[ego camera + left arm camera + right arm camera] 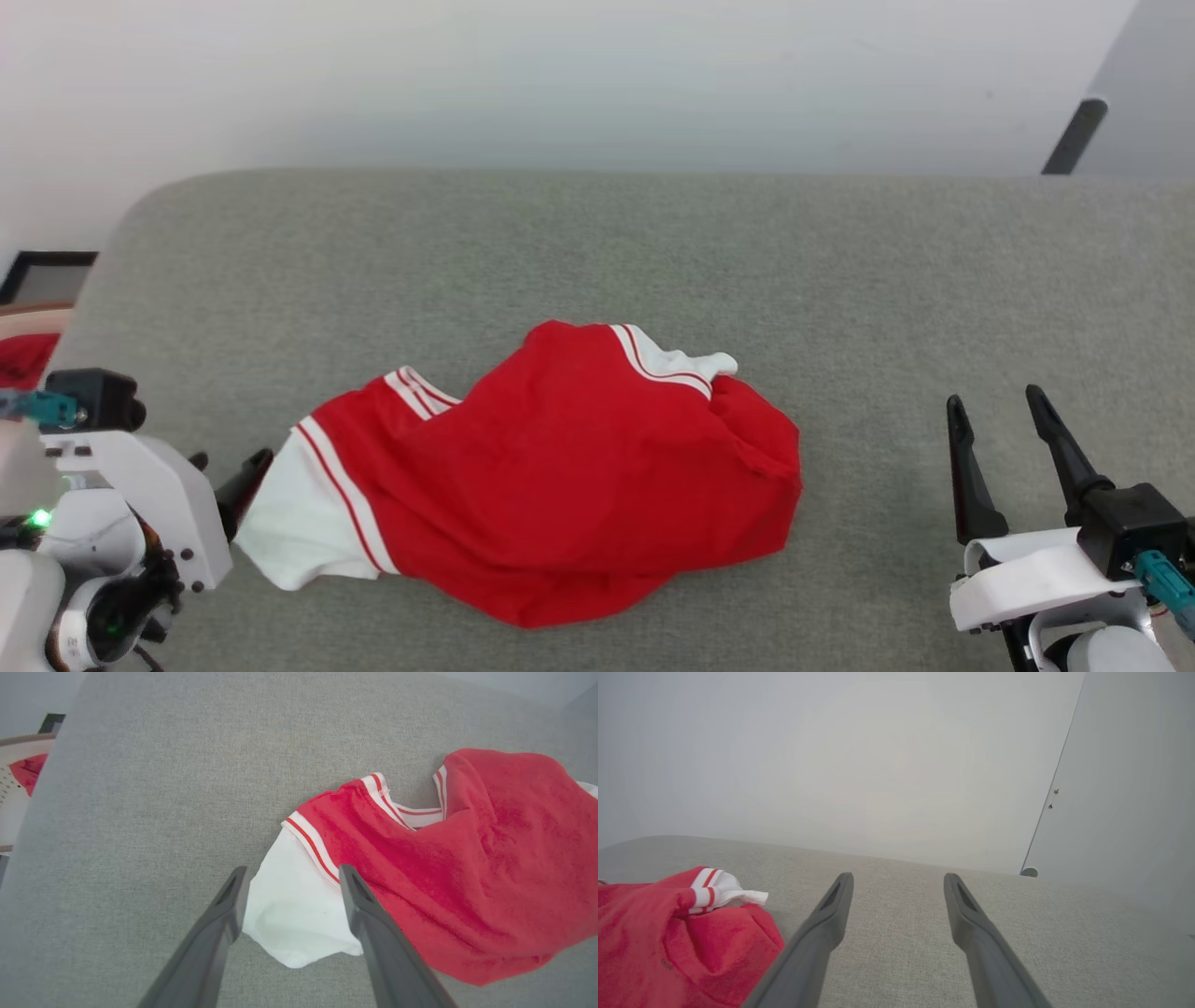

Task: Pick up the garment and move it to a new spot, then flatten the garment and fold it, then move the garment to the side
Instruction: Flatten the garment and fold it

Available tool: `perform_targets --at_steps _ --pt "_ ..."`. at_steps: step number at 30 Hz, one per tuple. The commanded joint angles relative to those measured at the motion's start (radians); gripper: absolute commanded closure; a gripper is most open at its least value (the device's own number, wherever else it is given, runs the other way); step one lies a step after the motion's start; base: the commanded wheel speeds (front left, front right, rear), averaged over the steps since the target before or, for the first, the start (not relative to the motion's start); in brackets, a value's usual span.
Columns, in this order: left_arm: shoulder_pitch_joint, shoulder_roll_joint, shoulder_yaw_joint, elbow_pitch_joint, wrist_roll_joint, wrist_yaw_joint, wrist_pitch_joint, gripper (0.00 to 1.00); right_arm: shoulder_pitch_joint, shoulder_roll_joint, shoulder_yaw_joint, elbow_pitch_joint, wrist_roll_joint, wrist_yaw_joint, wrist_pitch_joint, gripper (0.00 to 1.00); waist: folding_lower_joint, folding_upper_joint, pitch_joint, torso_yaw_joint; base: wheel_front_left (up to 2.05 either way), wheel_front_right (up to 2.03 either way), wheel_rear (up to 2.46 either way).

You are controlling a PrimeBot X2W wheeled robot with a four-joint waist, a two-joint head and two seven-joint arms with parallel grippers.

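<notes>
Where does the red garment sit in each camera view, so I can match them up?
Head view: the garment lies crumpled at lower centre.
Left wrist view: right half, its white sleeve seen between the fingers of the open left gripper.
Right wrist view: lower left corner, beside the right gripper.
Shared landmark: the grey cloth-covered table top beneath it.

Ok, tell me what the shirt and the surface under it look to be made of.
The garment: soft knit cloth, probably cotton or a blend, matte with a slightly fuzzy nap; it slumps in loose folds. The grey surface: woven upholstery fabric, matte, visible coarse weave; possibly padded.
</notes>
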Motion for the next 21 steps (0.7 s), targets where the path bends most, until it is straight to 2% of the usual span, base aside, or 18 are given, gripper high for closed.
perform_targets --at_steps 1,11,21 --pt "0.011 -0.003 0.007 -0.011 0.013 -0.004 -0.023 0.00 0.010 -0.006 0.003 0.004 0.002 0.000 -0.001 0.00 0.0000 0.0000 -0.024 0.024 0.00 0.00 0.00" --pt "0.107 -0.068 0.043 -0.095 0.094 -0.029 -0.353 0.00 0.034 -0.015 0.019 0.022 0.020 0.000 -0.001 0.00 0.0000 0.0000 -0.089 0.099 0.00 0.00 0.00" --pt "0.232 -0.136 0.082 -0.107 0.162 -0.036 -0.683 0.00 0.058 -0.027 0.038 0.045 0.037 0.000 -0.001 0.00 0.0000 0.0000 -0.124 0.161 0.00 0.00 0.00"
